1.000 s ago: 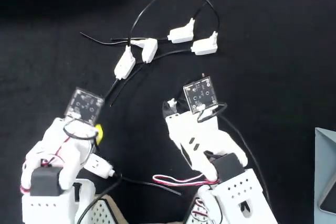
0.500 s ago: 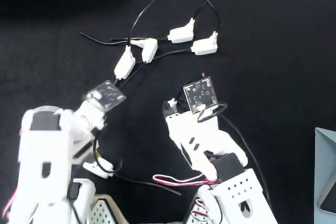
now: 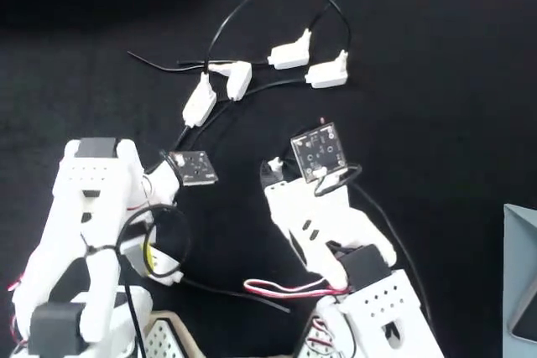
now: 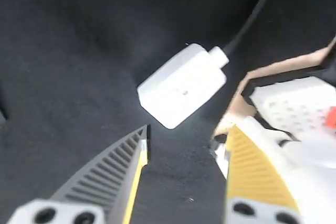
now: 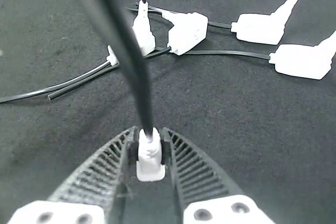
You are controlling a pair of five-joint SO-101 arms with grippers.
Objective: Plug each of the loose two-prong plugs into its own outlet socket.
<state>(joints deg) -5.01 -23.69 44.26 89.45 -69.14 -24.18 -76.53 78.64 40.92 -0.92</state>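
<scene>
Right end effector (image 5: pixel 149 136): clamped on small white plastic plug (image 5: pixel 149 162), likely for insertion.
Left end effector (image 4: pixel 186 139): part open near white rectangular outlet socket, set to grab.

White plastic arms (image 3: pixel 84 232), black servos (image 3: pixel 365 264), red-white wiring (image 3: pixel 285 288), ribbed grey fingers (image 4: pixel 113 166).

My high camera hangs off the arms (image 3: pixel 327 224) and looks down on the black table (image 3: pixel 436 81), far enough that I see both of them, with their mounts at the near edge. The left wrist camera sits very close above the table and looks between the fingers of the left gripper (image 4: pixel 186 135) at the white connector block (image 4: pixel 181 85) beside that arm's base (image 4: pixel 294 103), a corner which the high view also covers. The right wrist camera looks low and forward along the right gripper (image 5: pixel 148 135), over the small plug (image 5: pixel 148 158), to the four white plugs (image 5: pixel 184 30) farther out, the same group that the high view shows beyond the arms.
</scene>
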